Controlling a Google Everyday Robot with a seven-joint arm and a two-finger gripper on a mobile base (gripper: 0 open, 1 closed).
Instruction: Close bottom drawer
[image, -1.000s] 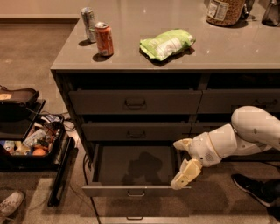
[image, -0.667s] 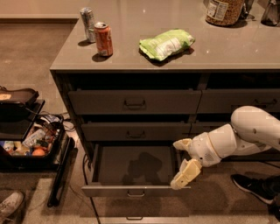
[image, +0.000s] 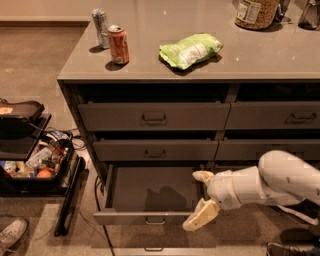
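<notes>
The bottom drawer (image: 150, 192) of the left stack is pulled far out, and its dark inside is empty. Its low front (image: 125, 218) has a small metal loop handle (image: 153, 220) at the centre. My gripper (image: 198, 197) is on a white arm coming in from the right, at the drawer's right front corner. It is open and holds nothing. The upper finger (image: 202, 175) is over the drawer's right side. The lower finger (image: 200, 216) overlaps the right end of the drawer front.
Two shut drawers (image: 152, 117) sit above, and the right stack (image: 272, 116) is shut. Another handle (image: 153, 248) shows at the frame's bottom edge. The counter (image: 280, 55) holds two cans (image: 118, 44), a green bag (image: 190, 49) and a jar (image: 256, 11). A black bin of clutter (image: 35, 167) stands at the left, and a shoe (image: 12, 232) lies in front of it.
My gripper has edged slightly down and left towards the drawer front. The drawer is as far out as before.
</notes>
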